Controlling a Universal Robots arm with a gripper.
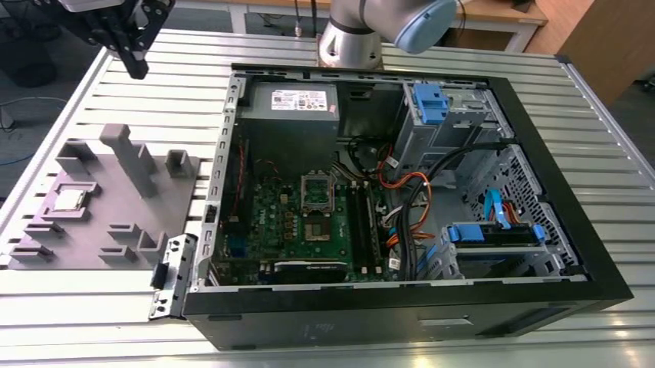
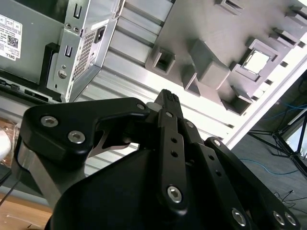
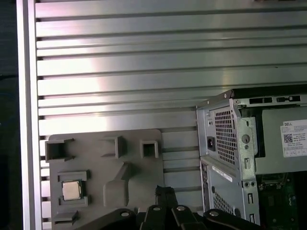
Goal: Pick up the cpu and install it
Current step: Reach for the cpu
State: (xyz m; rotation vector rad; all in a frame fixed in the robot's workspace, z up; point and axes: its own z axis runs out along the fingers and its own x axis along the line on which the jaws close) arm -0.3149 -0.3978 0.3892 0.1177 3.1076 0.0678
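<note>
Hand (image 1: 136, 69) clenched, empty, upper left of frame; cpu (image 1: 70, 200) sits in grey fixture (image 1: 174, 203) well below it.

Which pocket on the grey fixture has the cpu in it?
The square-framed pocket toward the exterior view's left: silver cpu inside; other pockets show only grey.

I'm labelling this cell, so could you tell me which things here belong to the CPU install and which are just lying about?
Belongs to the job:
cpu, resting in the grey holder
gripper, raised, clear of the cpu
socket frame on the green board

Just lying about:
power supply
blue drive brackets
cable bundle
</note>
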